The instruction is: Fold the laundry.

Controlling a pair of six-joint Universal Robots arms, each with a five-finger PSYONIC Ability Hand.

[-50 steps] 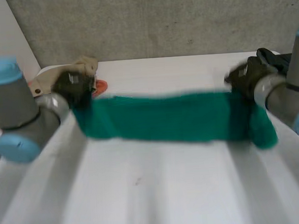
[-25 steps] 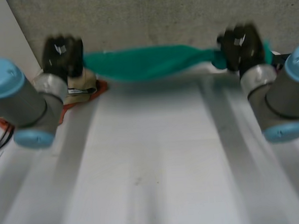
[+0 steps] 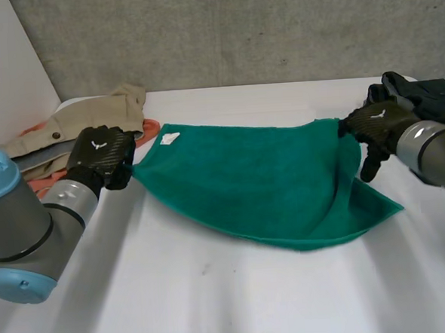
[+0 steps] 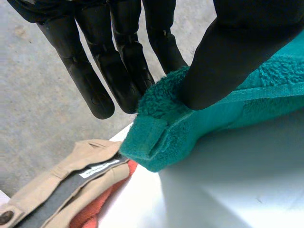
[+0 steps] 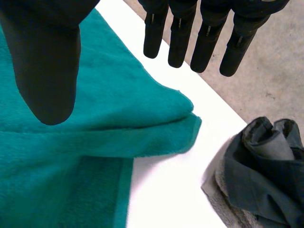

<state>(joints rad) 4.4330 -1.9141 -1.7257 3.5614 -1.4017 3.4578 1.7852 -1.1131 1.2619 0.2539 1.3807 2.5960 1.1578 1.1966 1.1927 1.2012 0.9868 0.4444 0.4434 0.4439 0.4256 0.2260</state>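
Observation:
A green towel (image 3: pixel 261 175) lies spread on the white table (image 3: pixel 238 301), its near right part doubled over itself. My left hand (image 3: pixel 101 155) is at the towel's near left corner. In the left wrist view the thumb (image 4: pixel 237 52) pinches that corner (image 4: pixel 161 133) against the fingers (image 4: pixel 118 61). My right hand (image 3: pixel 378 123) hovers at the far right corner with straight fingers. In the right wrist view the fingers (image 5: pixel 204 38) and thumb (image 5: pixel 47 57) stand apart above the towel corner (image 5: pixel 156 114), which rests on the table unheld.
A beige garment (image 3: pixel 91 118) over an orange cloth (image 3: pixel 151 128) lies at the far left, just behind my left hand. A dark grey garment (image 3: pixel 430 93) (image 5: pixel 266 175) sits at the far right, beside my right hand. A concrete wall stands behind the table.
Both hands swung the towel up and away, then brought it down onto the table, where it now lies spread. The right hand has let go of its corner.

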